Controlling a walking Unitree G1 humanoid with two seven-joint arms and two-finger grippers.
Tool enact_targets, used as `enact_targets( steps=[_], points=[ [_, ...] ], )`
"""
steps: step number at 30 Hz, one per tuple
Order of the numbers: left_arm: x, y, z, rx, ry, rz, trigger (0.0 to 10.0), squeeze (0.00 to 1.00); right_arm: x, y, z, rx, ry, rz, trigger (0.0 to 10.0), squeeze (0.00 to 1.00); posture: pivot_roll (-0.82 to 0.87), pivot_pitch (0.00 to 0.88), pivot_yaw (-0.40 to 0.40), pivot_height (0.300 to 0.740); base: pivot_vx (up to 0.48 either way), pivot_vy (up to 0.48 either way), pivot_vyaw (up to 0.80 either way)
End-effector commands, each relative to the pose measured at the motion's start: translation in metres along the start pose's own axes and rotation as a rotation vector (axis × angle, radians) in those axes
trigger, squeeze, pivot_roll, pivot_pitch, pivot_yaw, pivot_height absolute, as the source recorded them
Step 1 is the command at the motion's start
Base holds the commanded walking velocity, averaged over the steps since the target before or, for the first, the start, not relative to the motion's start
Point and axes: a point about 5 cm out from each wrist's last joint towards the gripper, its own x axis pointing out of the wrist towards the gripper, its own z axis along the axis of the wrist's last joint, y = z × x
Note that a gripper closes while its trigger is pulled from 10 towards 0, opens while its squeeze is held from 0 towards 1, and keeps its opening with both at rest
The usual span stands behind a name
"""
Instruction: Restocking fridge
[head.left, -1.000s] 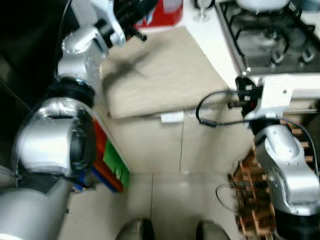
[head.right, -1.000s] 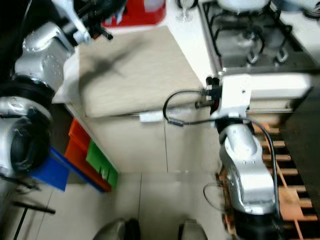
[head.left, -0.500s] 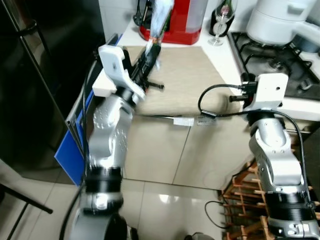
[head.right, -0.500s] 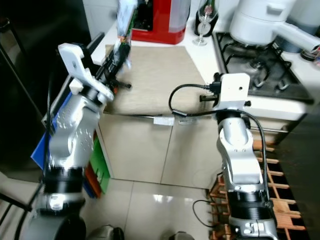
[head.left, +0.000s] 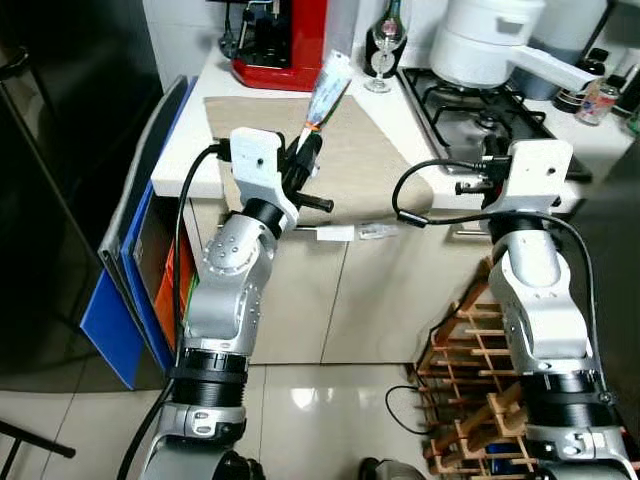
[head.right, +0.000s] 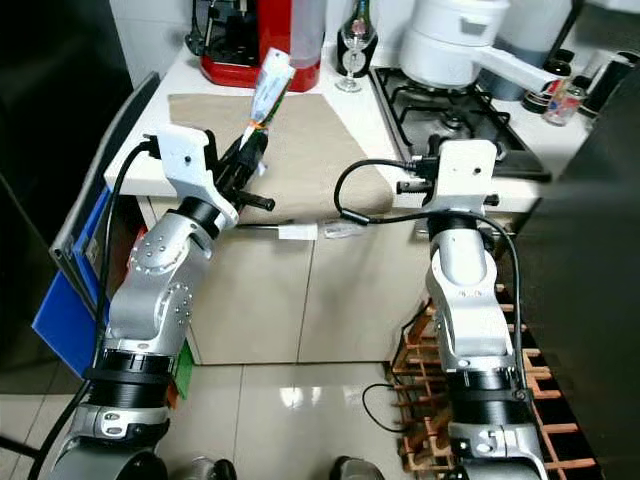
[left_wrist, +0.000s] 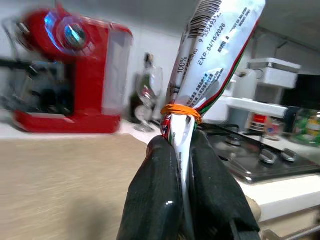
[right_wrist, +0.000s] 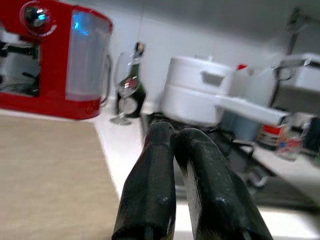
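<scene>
Fingers of the left gripper (left_wrist: 182, 150) pinch a white, rubber-banded plastic food packet (head.left: 329, 85) upright above the beige counter mat (head.left: 340, 150), apparently for carrying fridgeward; the right gripper (right_wrist: 172, 137), pressed together, hovers beside the mat.

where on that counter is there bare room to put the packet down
The beige mat is bare across its middle, between the red coffee machine behind and the counter's front edge; the left gripper holds the packet above its left part. The back is crowded: wine glass, dark bottle. The hob carries a white pot.
</scene>
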Motion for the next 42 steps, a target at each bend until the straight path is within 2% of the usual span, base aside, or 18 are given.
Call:
enact_targets(
  steps=[1, 12, 23, 28, 29, 33, 42],
  points=[
    [-0.001, -0.001, -0.001, 0.023, 0.015, 0.016, 10.0, 0.00, 0.001, 0.000, -0.001, -0.001, -0.001, -0.006, 10.0, 0.00, -0.12, 0.000, -0.014, 0.740, -0.255, 0.000, 0.00],
    [-0.003, -0.008, -0.007, 0.015, 0.034, 0.033, 10.0, 0.00, 0.000, -0.001, -0.005, -0.003, 0.007, -0.008, 10.0, 0.00, -0.12, 0.000, -0.011, 0.740, -0.269, 0.000, 0.00],
    [-0.005, -0.005, -0.011, 0.019, 0.048, 0.047, 10.0, 0.00, 0.000, 0.001, -0.009, -0.007, 0.017, -0.001, 10.0, 0.00, -0.12, 0.000, -0.008, 0.740, -0.260, 0.000, 0.00],
    [-0.009, -0.006, -0.011, -0.026, 0.023, -0.001, 10.0, 0.00, -0.001, 0.000, -0.010, -0.009, 0.018, -0.002, 10.0, 0.00, -0.12, 0.000, -0.003, 0.740, 0.000, 0.000, 0.00],
    [-0.011, -0.007, -0.011, -0.026, 0.016, -0.017, 10.0, 0.04, -0.002, -0.001, -0.011, -0.013, 0.021, -0.004, 10.0, 0.00, -0.12, 0.000, -0.001, 0.740, 0.000, -0.469, 0.00],
    [-0.015, -0.012, -0.011, -0.065, 0.003, -0.046, 10.0, 0.00, -0.003, -0.004, -0.013, -0.018, 0.026, -0.013, 10.0, 0.00, -0.13, 0.000, 0.002, 0.740, 0.000, -0.461, 0.00],
    [-0.017, -0.015, -0.011, -0.096, -0.011, -0.048, 10.0, 0.00, -0.003, -0.007, -0.015, -0.024, 0.031, -0.021, 10.0, 0.00, -0.13, 0.000, 0.006, 0.740, 0.000, -0.453, 0.00]
  ],
)
